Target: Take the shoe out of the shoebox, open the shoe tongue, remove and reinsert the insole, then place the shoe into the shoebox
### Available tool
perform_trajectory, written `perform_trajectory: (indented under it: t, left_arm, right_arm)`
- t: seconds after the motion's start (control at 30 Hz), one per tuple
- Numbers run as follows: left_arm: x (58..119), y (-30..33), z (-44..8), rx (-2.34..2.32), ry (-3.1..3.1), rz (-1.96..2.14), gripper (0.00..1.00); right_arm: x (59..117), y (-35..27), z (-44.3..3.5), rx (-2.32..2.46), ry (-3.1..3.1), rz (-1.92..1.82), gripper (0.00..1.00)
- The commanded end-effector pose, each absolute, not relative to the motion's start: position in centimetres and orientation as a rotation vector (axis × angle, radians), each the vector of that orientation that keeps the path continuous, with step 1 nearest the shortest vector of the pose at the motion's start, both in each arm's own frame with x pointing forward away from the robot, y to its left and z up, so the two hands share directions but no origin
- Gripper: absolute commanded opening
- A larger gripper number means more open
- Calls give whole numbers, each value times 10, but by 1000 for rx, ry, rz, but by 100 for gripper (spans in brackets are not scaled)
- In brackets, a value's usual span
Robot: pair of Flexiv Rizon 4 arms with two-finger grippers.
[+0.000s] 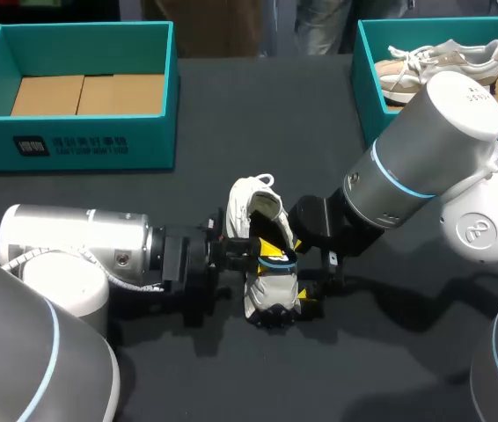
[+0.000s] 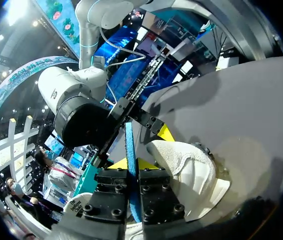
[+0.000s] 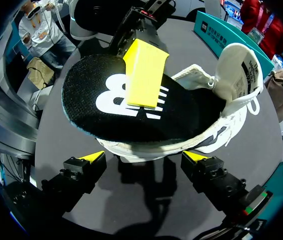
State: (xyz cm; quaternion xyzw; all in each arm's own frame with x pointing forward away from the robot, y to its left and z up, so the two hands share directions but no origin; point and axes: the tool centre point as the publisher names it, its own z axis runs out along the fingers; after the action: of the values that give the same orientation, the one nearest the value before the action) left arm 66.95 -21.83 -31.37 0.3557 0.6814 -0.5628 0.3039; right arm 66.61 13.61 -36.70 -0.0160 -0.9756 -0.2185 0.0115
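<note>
Head view: the white shoe (image 1: 253,209) lies on the dark table (image 1: 231,114) between the two teal shoeboxes, well apart from both, with the left gripper (image 1: 251,252) at its opening on the black insole (image 1: 271,236) and the right gripper (image 1: 309,272) just beside its toe end. Left wrist view: the left gripper's fingers (image 2: 156,192) stand close together, clamped on the thin teal edge of the insole. Right wrist view: the right gripper's yellow tips (image 3: 95,156) stand wide apart with the shoe just ahead of them, the insole raised out of the shoe under one yellow fingertip of the left gripper; contact between the right fingers and the shoe cannot be determined.
</note>
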Motion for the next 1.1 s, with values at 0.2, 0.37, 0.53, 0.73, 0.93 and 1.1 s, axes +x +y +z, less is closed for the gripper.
perform_trajectory:
  t: [0.2,0.37,0.53,0.73,0.93,1.1]
  left_arm:
    - [678,-221,-328,956,1787,-1427,0]
    - [686,-223,-338,957,1793,-1353,0]
    - [697,-224,-345,950,1807,-1297,0]
    - [707,-222,-349,928,1840,-1273,0]
    - [705,-220,-345,897,1865,-1310,0]
    - [695,-215,-333,881,1871,-1360,31]
  right_arm:
    - [665,137,-368,-52,-3045,-681,100]
    - [665,137,-368,-52,-3045,-681,100]
    - [665,137,-368,-52,-3045,-681,100]
    - [665,137,-368,-52,-3045,-681,100]
    - [665,137,-368,-52,-3045,-681,100]
    - [665,137,-368,-52,-3045,-681,100]
